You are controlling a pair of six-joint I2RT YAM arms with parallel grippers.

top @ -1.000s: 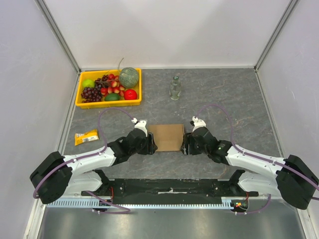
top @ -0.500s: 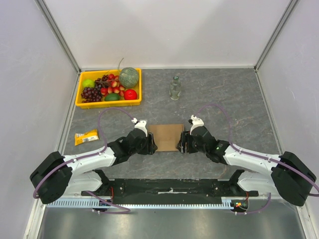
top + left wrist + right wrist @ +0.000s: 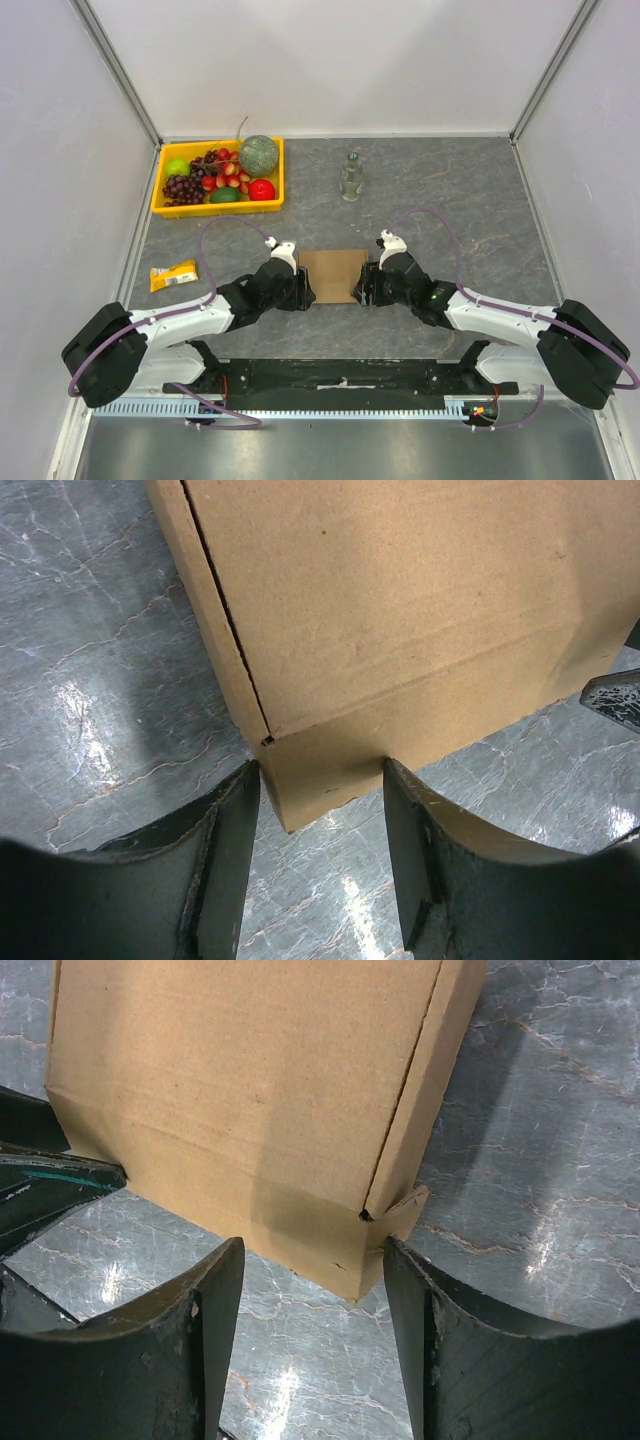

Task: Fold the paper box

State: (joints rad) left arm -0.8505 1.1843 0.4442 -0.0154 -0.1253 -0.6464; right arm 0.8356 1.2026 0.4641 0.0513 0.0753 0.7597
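- Left gripper (image 3: 320, 780): the jaws stand apart, astride a corner at the left end of the paper box (image 3: 400, 610). Both fingers sit right at the cardboard. Whether they pinch it or only bracket it cannot be told.
- Right gripper (image 3: 313, 1255): the same attitude at the opposite end, with a box corner between the parted jaws. It cannot be told whether they are clamping.
- Reason for the hold, as judged: opposed contact at both ends keeps the box square and stops it sliding while the end walls are pressed home.
- The paper box lies flat on the bench (image 3: 450, 190), front centre, directly between the two grippers. The top panel is closed, with seam lines running along the sides.
- At the right-end corner a small tab (image 3: 410, 1200) stands slightly proud. Folding appears nearly complete, and seating this tab is probably what is left.
- The yellow fruit tray (image 3: 160, 205), glass bottle (image 3: 350, 177) and snack packet (image 3: 174, 275) sit well apart from the box.
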